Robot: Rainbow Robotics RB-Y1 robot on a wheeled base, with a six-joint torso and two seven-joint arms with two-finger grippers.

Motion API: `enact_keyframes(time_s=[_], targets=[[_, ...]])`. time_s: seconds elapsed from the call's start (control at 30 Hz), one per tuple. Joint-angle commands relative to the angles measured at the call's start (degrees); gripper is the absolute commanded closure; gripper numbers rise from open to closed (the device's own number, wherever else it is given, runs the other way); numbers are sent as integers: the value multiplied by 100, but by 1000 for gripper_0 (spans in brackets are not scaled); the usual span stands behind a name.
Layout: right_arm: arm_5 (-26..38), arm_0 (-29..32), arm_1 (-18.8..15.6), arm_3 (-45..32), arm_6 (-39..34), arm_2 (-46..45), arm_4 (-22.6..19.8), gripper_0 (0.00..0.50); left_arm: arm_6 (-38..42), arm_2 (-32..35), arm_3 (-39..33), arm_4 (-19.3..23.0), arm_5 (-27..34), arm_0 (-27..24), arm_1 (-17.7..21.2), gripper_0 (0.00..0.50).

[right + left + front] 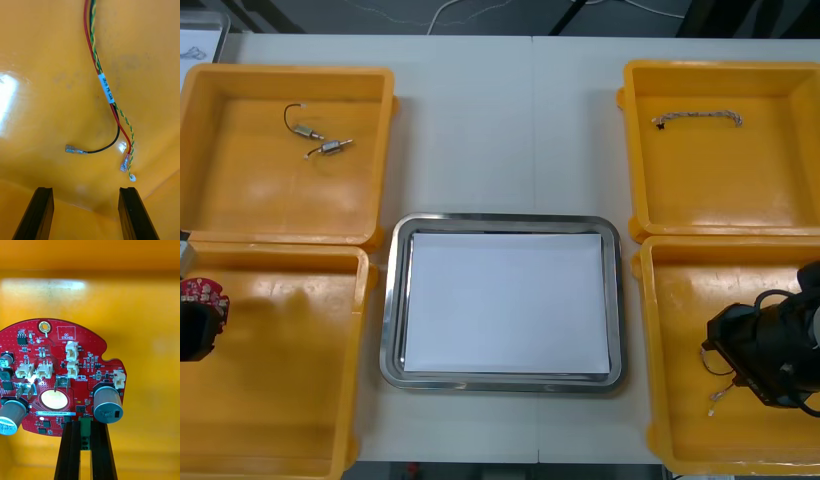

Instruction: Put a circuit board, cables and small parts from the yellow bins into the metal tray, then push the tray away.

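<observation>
My left gripper (85,444) is shut on a green connector at the edge of a round red circuit board (56,371), which is held roughly flat. In the front view this board (202,293) and the left gripper (196,325) are at the outer side of the near left yellow bin (290,360). My right gripper (85,212) is open over the floor of the near right yellow bin (680,330). A red, yellow and black cable (108,93) lies just ahead of its fingers, untouched. From the front, the right gripper (742,362) hangs above that cable's ends (718,397).
The metal tray (392,300), white inside, sits between the bins. The far left bin (240,200) holds two small metal parts (320,140) with thin wires. A twisted cable (697,118) lies in the far right bin (740,190).
</observation>
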Motion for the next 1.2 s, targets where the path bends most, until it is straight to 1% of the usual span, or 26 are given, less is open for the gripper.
enact_keyframes(time_s=[0.03, 0.2, 0.27, 0.37, 0.57, 0.67, 0.8, 0.87, 1.0, 1.07, 1.2], targets=[[128, -320, -107, -185, 671, -170, 69, 0, -242, 369, -602, 104, 547, -236, -5, 500], [128, -329, -203, -167, 1515, -355, 78, 0, -119, 554, -1077, 148, 1075, -298, 127, 500], [128, -337, -230, -106, 1761, -390, 60, 0, 57, 633, -1147, 306, 1162, -324, 232, 500], [128, -390, -239, 105, 2262, -540, -1, 0, 435, 738, -1200, 790, 1277, -438, 514, 500], [128, -478, -247, 439, 2877, -759, -98, 0, 909, 773, -1244, 1299, 1282, -755, 821, 500], [119, -495, -265, 554, 3070, -795, -107, 0, 1085, 765, -1279, 1440, 1282, -922, 900, 500], [22, -495, -274, 677, 3158, -812, -116, 0, 1533, 677, -1279, 1800, 1282, -1256, 1155, 500], [-48, -495, -274, 765, 3202, -803, -116, 0, 1894, 589, -1270, 2082, 1282, -1396, 1419, 500], [-136, -495, -274, 888, 3290, -777, -116, 0, 2456, 360, -1270, 2512, 1282, -1651, 1797, 500], [-206, -469, -274, 958, 3369, -759, -81, 0, 2843, 132, -1252, 2776, 1282, -1853, 2025, 500], [-365, -381, -274, 993, 3440, -689, 16, 0, 3388, -264, -1252, 3040, 1282, -2214, 2298, 500]])
